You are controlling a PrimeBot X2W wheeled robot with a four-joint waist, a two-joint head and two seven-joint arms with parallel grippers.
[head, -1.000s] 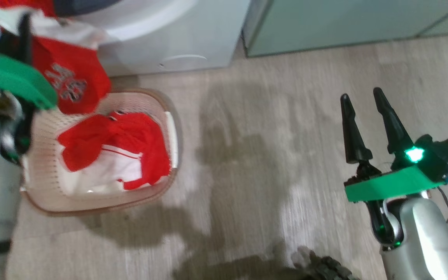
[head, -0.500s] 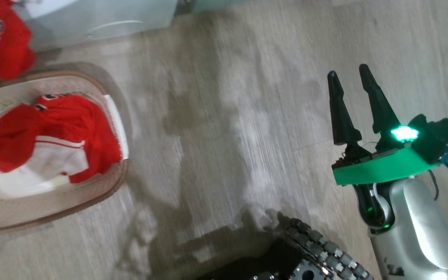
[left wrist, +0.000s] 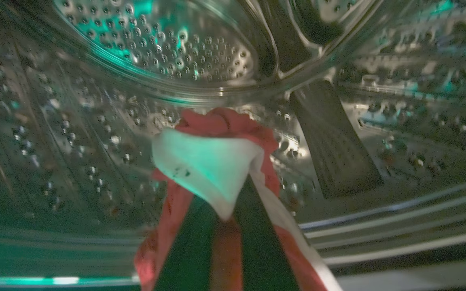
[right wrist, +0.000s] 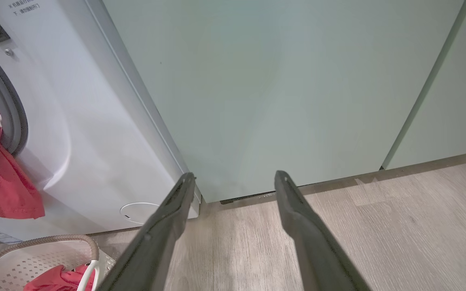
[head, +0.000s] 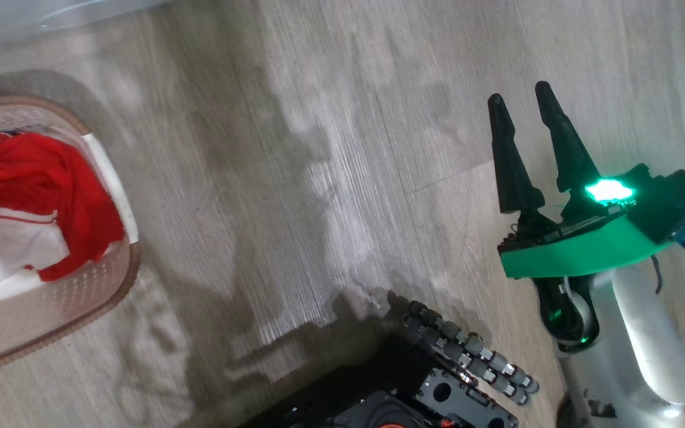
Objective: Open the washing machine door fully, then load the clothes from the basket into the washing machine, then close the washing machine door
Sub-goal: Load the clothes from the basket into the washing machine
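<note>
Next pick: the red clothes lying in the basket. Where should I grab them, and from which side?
Best to pinch the bunched red folds atop the clothes, coming straight down from above: the walls of the basket ring the heap and would likely block a sideways approach.

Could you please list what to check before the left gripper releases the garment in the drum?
1. Left gripper inside the perforated steel drum: ok.
2. Left gripper shut on the red garment with white trim: ok.
3. All fabric past the grey door seal: not ok, red fabric hangs outside over the white washing machine front.
4. Right gripper open, over wood-look floor: ok.
5. Cream perforated basket emptied: not ok, red clothes lie in it.
</note>
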